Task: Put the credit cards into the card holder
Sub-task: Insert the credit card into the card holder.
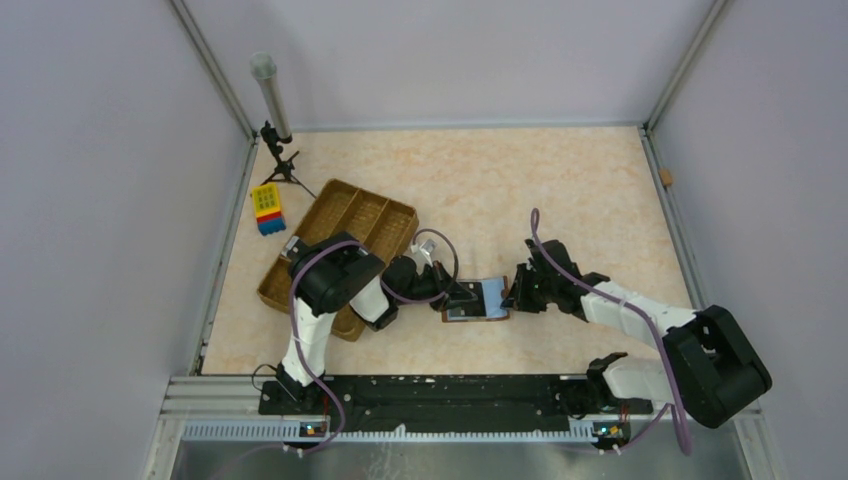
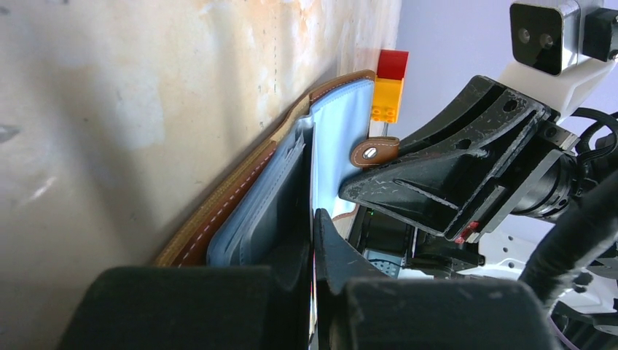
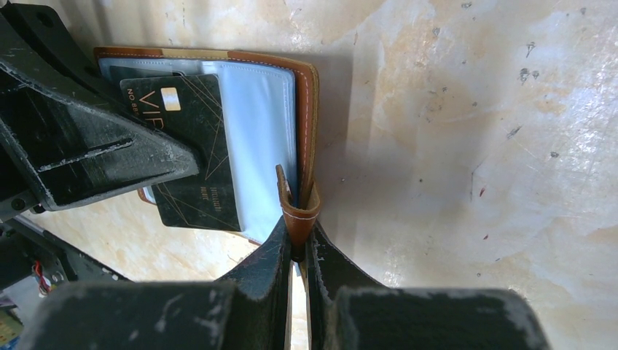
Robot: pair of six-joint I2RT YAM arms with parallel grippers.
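The card holder (image 3: 266, 109) lies open on the marbled desk (image 3: 474, 146), between the two arms. It is tan-brown leather with white stitching along its edge and a pale blue lining. The right fingers (image 3: 259, 262) are pinched shut on its small brown strap (image 3: 296, 210), which stands up from the holder's edge. The left fingers (image 2: 331, 248) are clamped narrow on a credit card (image 3: 193, 138). The card is black with thin gold lines and a gold chip, and it sits over the blue lining.
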